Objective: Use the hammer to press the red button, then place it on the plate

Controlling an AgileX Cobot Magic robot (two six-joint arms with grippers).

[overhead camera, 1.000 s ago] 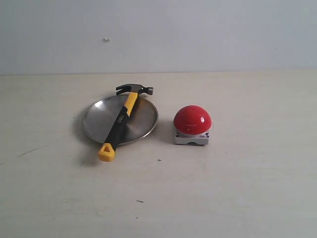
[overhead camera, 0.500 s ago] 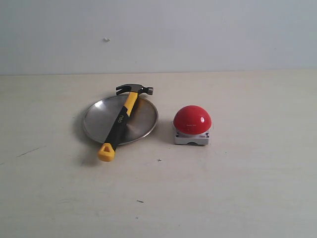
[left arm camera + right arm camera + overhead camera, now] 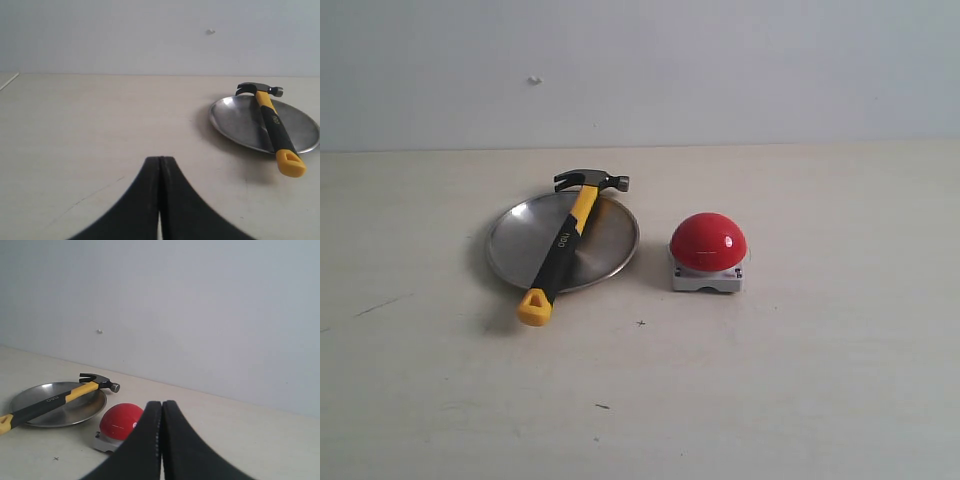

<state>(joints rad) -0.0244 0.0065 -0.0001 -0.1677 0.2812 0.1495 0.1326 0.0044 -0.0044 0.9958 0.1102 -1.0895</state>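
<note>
Hammer (image 3: 563, 243) lies across the plate (image 3: 518, 236), red button (image 3: 708, 241) beside it; left pincer (image 3: 160, 161) and right pincer (image 3: 161, 405) both pressed together, empty.

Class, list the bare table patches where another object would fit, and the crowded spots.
Exterior view. Bare: the table's front strip, left of the plate, right of the red button. Crowded: the plate, crossed by the hammer, and its narrow gap to the button.

The only writing is a short white mark on the black part of the handle of the hammer (image 3: 563, 243), about the middle of its length, where it crosses the plate (image 3: 515, 245). The letters are too small and blurred to read in any view.
</note>
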